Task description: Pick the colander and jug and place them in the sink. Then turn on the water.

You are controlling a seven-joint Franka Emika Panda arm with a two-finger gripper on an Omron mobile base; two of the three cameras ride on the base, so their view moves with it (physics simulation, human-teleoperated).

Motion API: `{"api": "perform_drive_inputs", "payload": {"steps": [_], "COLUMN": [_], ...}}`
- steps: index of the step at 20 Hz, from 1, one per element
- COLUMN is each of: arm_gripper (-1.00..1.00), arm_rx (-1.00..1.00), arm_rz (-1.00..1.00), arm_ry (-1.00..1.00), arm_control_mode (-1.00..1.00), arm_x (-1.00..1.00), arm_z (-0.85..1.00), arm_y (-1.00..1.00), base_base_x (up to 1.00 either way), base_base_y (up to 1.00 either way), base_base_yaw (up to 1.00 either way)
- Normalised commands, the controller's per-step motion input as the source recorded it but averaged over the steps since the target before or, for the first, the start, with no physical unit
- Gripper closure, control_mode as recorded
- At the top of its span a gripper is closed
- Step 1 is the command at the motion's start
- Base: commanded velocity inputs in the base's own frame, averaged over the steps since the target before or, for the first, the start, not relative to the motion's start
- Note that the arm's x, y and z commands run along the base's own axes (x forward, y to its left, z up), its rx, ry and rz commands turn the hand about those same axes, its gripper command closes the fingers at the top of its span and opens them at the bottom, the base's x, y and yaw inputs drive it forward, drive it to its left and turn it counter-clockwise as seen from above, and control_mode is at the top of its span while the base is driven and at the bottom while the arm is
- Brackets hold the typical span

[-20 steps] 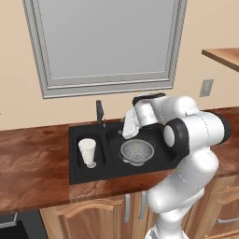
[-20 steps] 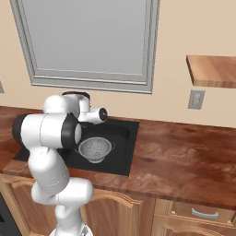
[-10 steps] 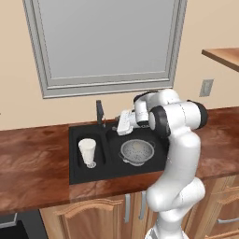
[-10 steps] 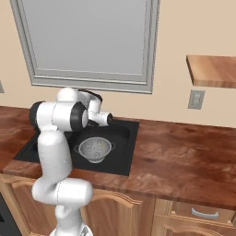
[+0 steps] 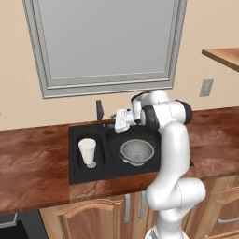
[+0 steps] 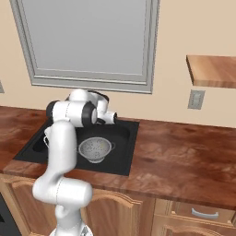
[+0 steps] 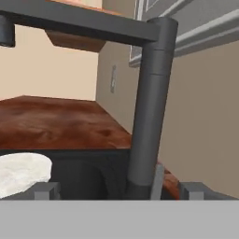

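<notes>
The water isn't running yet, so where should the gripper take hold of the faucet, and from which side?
Probably low on the faucet, at the small lever beside its base. The gripper already faces it from the large-basin side, with the upright post between its fingertips, so closing in straight ahead looks simplest.

Arm folded at the elbow; end effector (image 5: 117, 122) level, fingers apart.

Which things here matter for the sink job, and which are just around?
Job: colander in the large basin; jug in the small basin; sink; faucet; pincer beside the faucet.
Just around: window, wall outlet, shelf, cabinets.
</notes>
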Motion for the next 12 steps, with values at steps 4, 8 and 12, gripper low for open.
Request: {"api": "perform_drive_inputs", "payload": {"steps": [4, 8, 12], "arm_gripper": [-1.00, -1.00, -1.00], "arm_rx": [-0.01, 0.00, 0.01], "arm_rz": [-0.06, -0.07, -0.03], "arm_ry": [0.00, 0.00, 0.02], "arm_control_mode": [-1.00, -1.00, -1.00], "arm_x": [0.20, 0.34, 0.51], "arm_z": [-0.20, -0.17, -0.14], "arm_y": [0.62, 0.33, -0.02], "base_base_x": [0.00, 0.00, 0.00], "base_base_y": [0.00, 0.00, 0.00], "base_base_yaw": [0.00, 0.00, 0.00]}}
